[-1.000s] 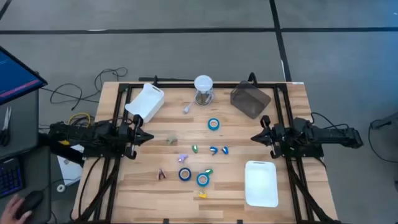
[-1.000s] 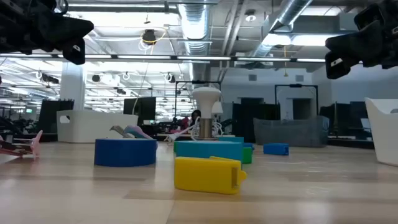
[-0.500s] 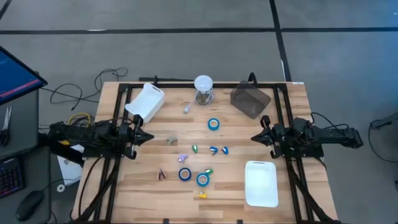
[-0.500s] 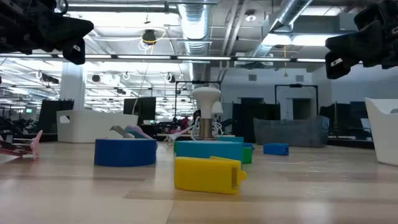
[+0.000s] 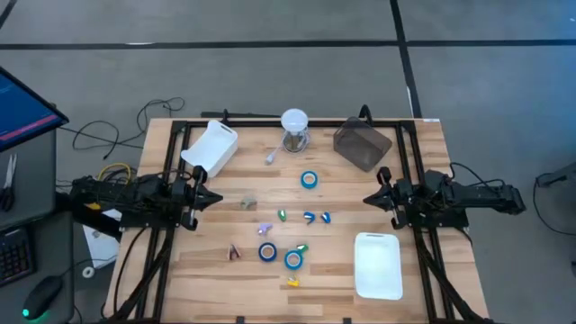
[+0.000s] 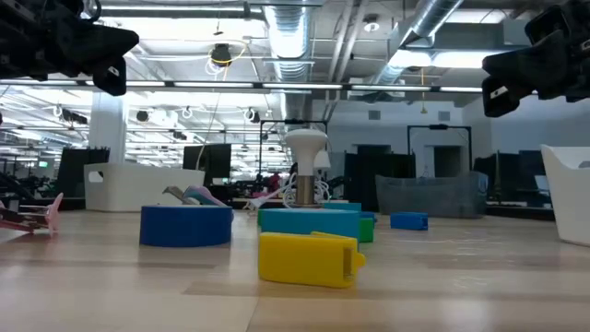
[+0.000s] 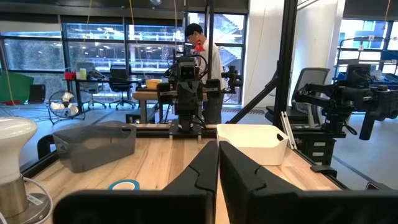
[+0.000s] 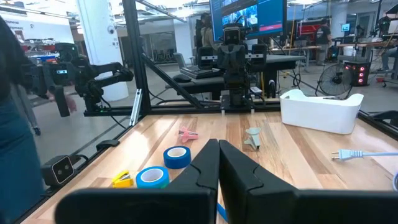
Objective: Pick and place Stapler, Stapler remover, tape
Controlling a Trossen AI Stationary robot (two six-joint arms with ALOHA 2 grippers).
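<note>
My left claw point(image 5: 209, 198) and right claw point(image 5: 371, 200) hang at opposite edges of the table point(image 5: 414, 148), both pressed together and holding nothing, so the picking has not begun. Nearest the front edge lie a small yellow piece point(image 5: 292, 282) and two blue tape rolls point(image 5: 267, 252) just beside each other, with a pink piece point(image 5: 233, 253) off to their left. Farther back the third tape roll point(image 5: 309, 180) sits alone in the middle. I cannot tell which of the tiny coloured bits is the stapler or the remover. One white tray point(image 5: 378, 265) lies near my right claw, another point(image 5: 210, 148) at the far left corner. To start well I judge I should spread a claw first, come straight down over one roll, and straddle its rim without nudging its neighbour.
</note>
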